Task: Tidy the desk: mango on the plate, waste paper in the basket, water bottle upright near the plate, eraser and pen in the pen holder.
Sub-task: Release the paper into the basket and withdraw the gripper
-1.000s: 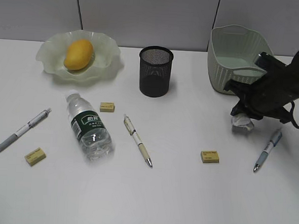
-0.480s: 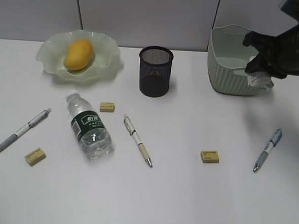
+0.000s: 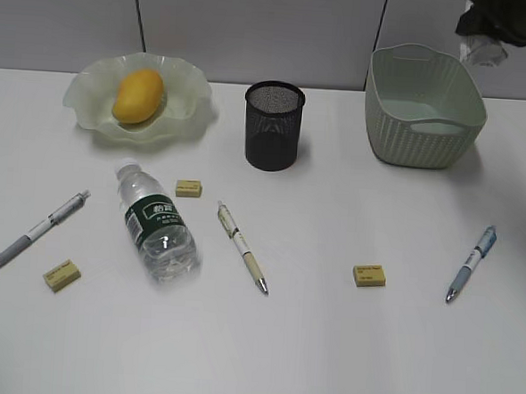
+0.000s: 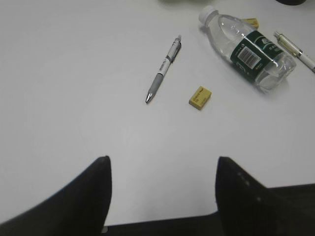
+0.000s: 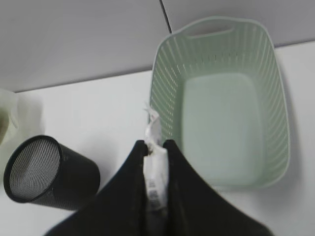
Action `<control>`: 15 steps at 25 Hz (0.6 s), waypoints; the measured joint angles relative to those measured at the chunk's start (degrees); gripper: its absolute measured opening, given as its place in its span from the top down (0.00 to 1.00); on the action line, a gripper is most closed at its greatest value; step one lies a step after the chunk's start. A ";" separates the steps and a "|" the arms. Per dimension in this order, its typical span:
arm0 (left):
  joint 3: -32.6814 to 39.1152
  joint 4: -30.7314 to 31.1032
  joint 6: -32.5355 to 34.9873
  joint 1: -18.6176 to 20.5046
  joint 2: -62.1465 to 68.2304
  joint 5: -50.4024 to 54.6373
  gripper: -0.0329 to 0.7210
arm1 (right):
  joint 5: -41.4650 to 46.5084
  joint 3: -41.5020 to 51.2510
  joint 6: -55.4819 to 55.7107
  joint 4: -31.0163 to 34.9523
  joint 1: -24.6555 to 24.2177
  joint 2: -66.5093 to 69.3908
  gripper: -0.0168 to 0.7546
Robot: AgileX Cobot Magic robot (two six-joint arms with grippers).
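Nearest, left gripper [image 4: 162,191] hangs over bare desk [image 3: 324,361], jaws spread w/ nothing between. Just beyond lie a grey-white pen [image 4: 164,68] and a yellow eraser [image 4: 200,97]. Water bottle [image 3: 155,222] lies on its side mid-desk, cap toward the plate [image 3: 184,94], another pen [image 3: 242,247] beside it; third pen [image 3: 471,262] on the right. Mango [image 3: 139,96] sits on plate at back left; pen holder [image 3: 273,125] upright in the back row. Far right, right gripper [image 5: 155,147] pinches waste paper [image 5: 153,162] high above the basket [image 3: 392,133].
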 joint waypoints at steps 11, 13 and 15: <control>0.04 0.00 0.00 0.00 0.00 0.00 0.30 | -1.04 -15.19 0.00 -7.09 0.00 12.44 0.87; 0.04 0.00 0.00 0.00 0.00 0.00 0.30 | -1.04 -17.19 -0.05 -8.11 0.00 15.43 0.87; 0.04 0.00 0.00 0.00 0.00 0.00 0.30 | -1.04 -18.48 -0.05 -8.86 0.00 18.27 0.87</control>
